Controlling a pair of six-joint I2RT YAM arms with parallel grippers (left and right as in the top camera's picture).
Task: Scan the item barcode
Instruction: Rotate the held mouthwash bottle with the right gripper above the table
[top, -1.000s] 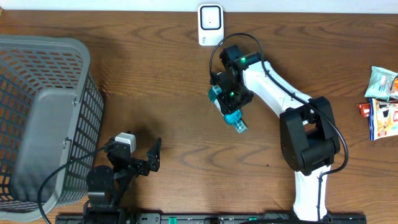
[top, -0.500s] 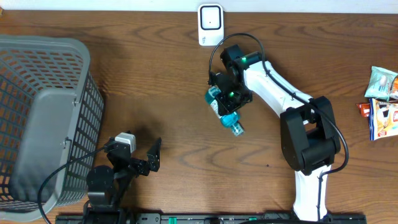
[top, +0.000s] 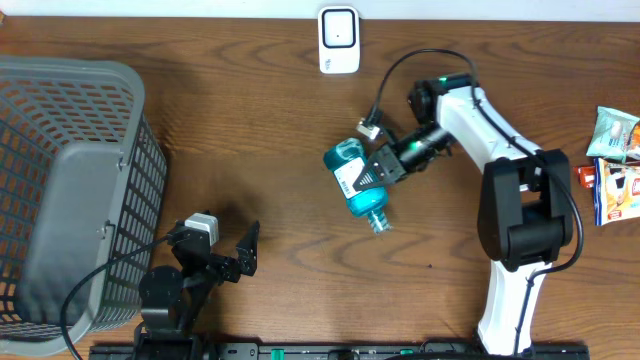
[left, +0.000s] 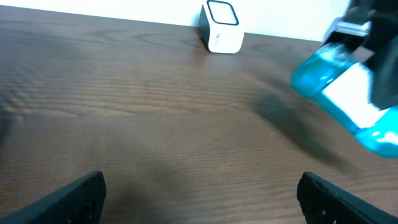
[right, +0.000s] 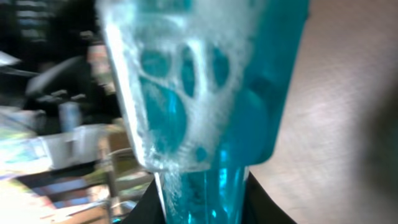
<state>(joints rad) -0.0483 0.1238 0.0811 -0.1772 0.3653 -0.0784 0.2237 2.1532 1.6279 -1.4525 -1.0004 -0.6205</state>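
Our right fingers (top: 392, 160) are closing narrowly on the blue bottle (top: 360, 190), and the right gripper (top: 385, 166) is holding it by its side, around the middle of the table (top: 250, 120). In the overhead view the bottle is held tilted in the air, its white label (top: 349, 180) facing up, its narrow cap end pointing toward the near edge and its broad end pointing toward the white scanner (top: 339, 40). The scanner is standing upright at the far edge, apart from the bottle. In the left wrist view the bottle (left: 339, 99) is hanging above the wood and casting a dark shadow beneath it. In the right wrist view the bottle (right: 205, 93) is filling the frame, with foam clinging inside against the blue liquid. Our left gripper (top: 228, 248) is resting near the front edge with its fingers (left: 78, 194) spread wide and holding nothing. The grey basket (top: 70, 120) is sitting at our left, and a few snack packets (top: 615, 165) are lying at the far right edge.
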